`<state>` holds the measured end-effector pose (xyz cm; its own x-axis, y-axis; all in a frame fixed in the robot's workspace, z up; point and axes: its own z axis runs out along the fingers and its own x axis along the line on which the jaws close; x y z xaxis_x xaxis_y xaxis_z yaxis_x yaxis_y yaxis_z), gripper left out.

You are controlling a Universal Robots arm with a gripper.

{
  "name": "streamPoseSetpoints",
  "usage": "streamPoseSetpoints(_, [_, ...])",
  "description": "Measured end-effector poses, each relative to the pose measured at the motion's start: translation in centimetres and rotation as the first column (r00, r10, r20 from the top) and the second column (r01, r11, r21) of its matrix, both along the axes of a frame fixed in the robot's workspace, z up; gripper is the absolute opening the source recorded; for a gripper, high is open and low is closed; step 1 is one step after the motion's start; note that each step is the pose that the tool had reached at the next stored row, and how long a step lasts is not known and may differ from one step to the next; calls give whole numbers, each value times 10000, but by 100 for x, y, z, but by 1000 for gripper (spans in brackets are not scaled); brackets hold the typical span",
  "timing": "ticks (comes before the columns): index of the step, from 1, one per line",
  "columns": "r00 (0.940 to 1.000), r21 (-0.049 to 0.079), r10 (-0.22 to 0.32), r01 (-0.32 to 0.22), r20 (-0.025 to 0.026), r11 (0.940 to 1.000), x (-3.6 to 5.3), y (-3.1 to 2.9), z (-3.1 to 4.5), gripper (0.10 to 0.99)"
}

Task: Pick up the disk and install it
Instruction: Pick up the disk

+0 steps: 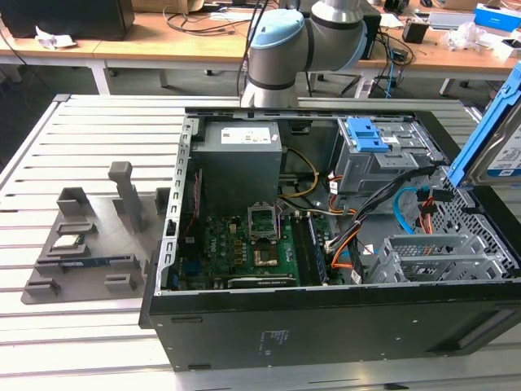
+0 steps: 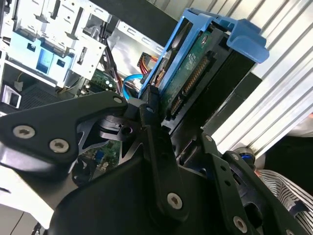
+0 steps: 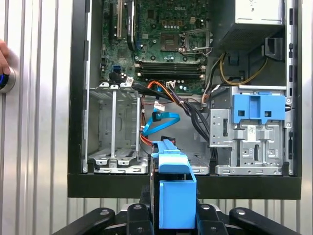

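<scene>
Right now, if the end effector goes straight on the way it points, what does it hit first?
The disk it holds leads. In the first wrist view the line runs into the open computer case, likely meeting the loose blue cable beside the empty drive cage first; depth is unclear.

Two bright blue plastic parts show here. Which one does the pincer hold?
The bracket framing the disk, clamped in the pincer; the other, a latch, sits on the grey cage.
</scene>
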<state>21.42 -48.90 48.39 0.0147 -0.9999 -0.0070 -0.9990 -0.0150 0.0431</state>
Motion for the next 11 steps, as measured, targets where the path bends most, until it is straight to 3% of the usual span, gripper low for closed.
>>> streamPoseSetpoints(11, [10000, 0, 0, 0, 0, 10000, 0, -226, -3, 365])
